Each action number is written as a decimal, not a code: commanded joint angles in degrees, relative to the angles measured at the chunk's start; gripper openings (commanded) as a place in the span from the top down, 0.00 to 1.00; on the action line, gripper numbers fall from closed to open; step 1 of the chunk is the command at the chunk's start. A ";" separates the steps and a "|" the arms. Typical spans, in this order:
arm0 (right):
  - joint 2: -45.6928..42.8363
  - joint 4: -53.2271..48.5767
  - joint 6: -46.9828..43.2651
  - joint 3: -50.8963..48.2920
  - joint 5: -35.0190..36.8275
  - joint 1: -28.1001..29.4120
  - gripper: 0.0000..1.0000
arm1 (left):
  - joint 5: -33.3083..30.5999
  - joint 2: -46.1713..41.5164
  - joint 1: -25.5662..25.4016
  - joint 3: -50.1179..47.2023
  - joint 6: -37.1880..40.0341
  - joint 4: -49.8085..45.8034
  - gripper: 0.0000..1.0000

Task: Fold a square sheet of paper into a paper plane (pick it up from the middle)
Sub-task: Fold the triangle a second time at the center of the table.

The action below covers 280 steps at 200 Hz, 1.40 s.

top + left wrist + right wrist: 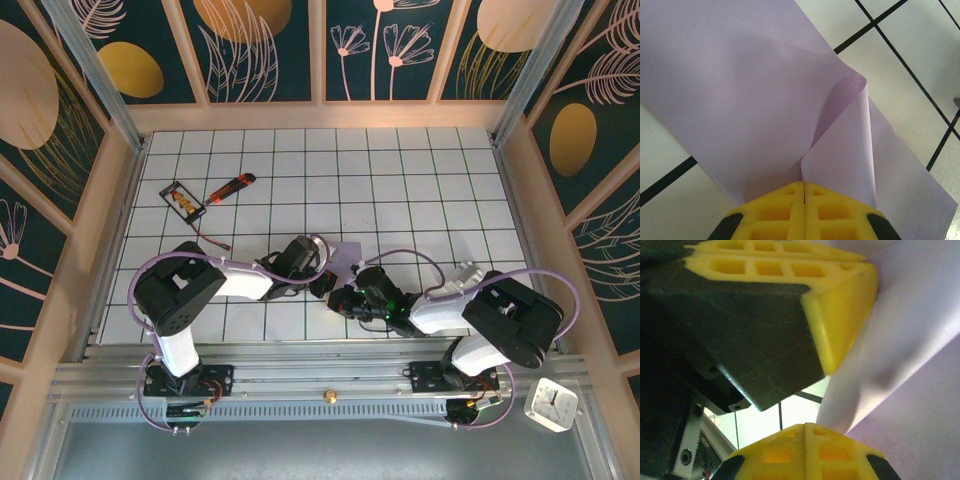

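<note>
My left gripper (pixel 804 186) has its yellow fingers (pixel 835 210) pressed together and clamped on the square sheet of paper (pixel 730 100). On its wrist camera the lavender sheet is pinched up into a standing pleat. The pleat rises from the seam between the fingers to a rounded peak, and the rest of the sheet spreads flat over the white tiles on both sides.

My right gripper (pixel 804 426) also has its fingers closed tight against each other. The paper's pale edge comes down just beside and behind them, but I cannot tell whether any of it is caught in the seam. In that view the left fingers sit directly above, touching the sheet from the other side.

From the top camera both grippers meet near the middle of the near half of the gridded table (pixel 400 180), with a corner of the paper showing just behind them.

Well apart, toward the far left, a red-orange utility knife (pixel 230 187) lies slanted beside a small black-framed card (pixel 183 199). The print on the card is too small for me to read. A little white clock (pixel 552 404) rests off the table at the near right, its dial too small to read.
</note>
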 commanded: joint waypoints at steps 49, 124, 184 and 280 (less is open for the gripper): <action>1.29 -1.19 -0.85 2.65 2.10 0.32 1.00 | -1.17 3.11 0.43 -1.04 0.48 -5.40 1.00; 3.72 -4.21 -0.22 2.17 2.85 -0.49 1.00 | -1.17 2.85 0.43 -1.10 0.61 -5.58 1.00; 3.75 -4.30 0.77 0.45 2.40 -0.41 1.00 | -1.52 3.17 0.42 -0.92 0.81 -5.65 1.00; 3.97 -6.29 -0.06 -0.53 -2.27 0.76 1.00 | -1.75 4.25 0.35 0.14 0.51 -6.06 1.00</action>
